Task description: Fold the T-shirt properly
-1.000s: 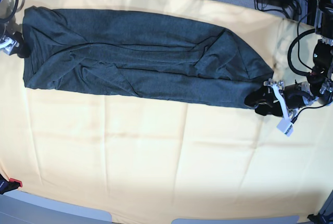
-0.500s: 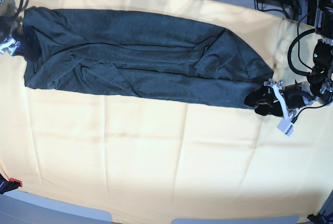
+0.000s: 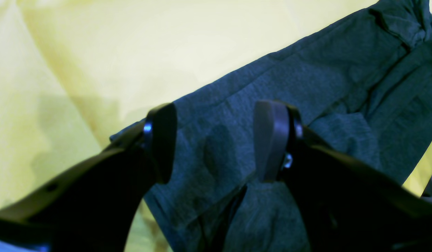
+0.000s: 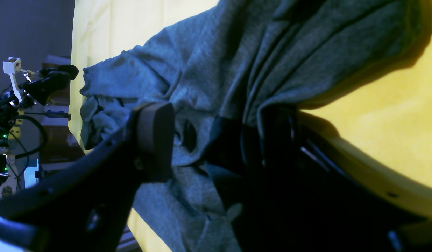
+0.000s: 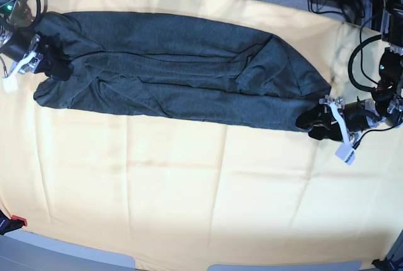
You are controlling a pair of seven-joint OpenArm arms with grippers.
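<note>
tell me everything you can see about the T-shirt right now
The T-shirt is a dark charcoal, slightly greenish heathered knit, plain, folded into a long wrinkled band across the far half of the yellow cloth. One end bunches up where the right gripper pushes in, fabric between its open jaws. At the other end the left gripper straddles the corner, jaws open.

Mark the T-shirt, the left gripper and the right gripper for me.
T-shirt [image 5: 170, 69]: base view, middle of the dark knit body.
left gripper [image 5: 310, 124]: base view, between its fingertips at the shirt's right end.
right gripper [image 5: 55, 64]: base view, between its fingertips at the shirt's left end.
</note>
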